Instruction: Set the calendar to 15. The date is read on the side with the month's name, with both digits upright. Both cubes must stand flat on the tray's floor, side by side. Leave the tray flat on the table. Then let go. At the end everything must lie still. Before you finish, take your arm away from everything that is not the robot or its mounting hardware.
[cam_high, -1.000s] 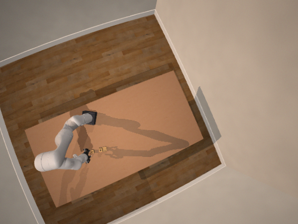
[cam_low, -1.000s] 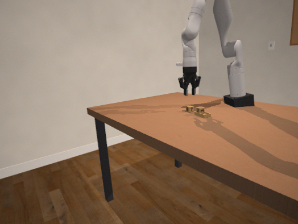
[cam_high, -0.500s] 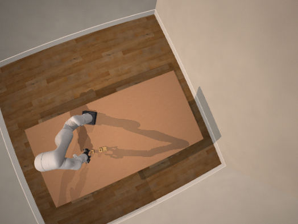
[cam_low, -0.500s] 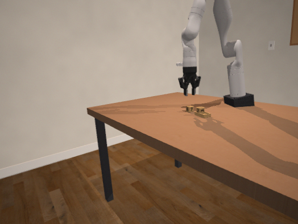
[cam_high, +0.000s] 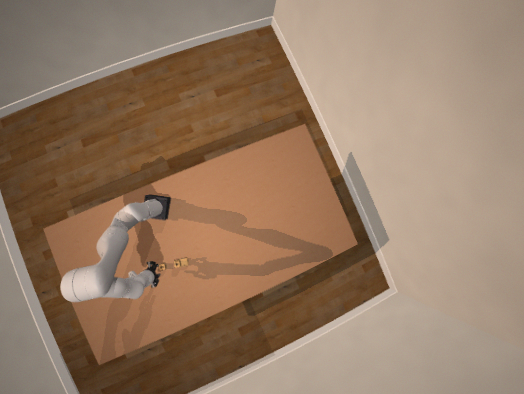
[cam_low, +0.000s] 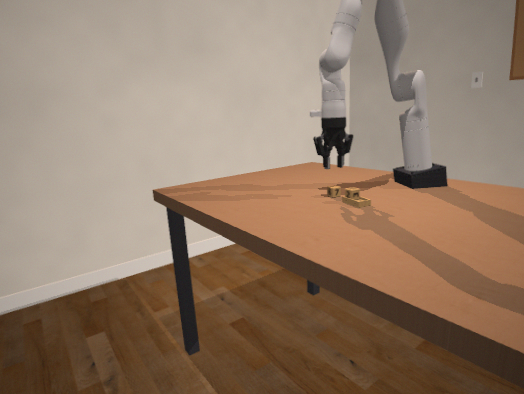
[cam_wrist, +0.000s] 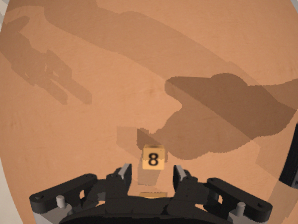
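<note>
One yellow cube (cam_high: 162, 267) (cam_low: 334, 191) stands on the table close to the gripper; a dark 7 seems to show on one side in the exterior view. A second cube (cam_high: 177, 263) (cam_low: 352, 192) is at one end of the small yellow tray (cam_high: 185, 261) (cam_low: 358, 202), apparently inside it; its marks are too small to read. In the wrist view a cube face (cam_wrist: 153, 158) shows an upright 8, just beyond the fingertips. My gripper (cam_high: 156, 274) (cam_low: 333, 164) (cam_wrist: 152, 173) is partly open and empty, pointing down, well above the table.
The arm's black base (cam_high: 164, 212) (cam_low: 420, 177) stands on the table (cam_high: 260, 185) (cam_low: 280, 220). A thin yellow edge (cam_wrist: 153, 194) shows behind the gripper's body at the bottom of the wrist view; which piece it belongs to is unclear. Arm shadows cross the table.
</note>
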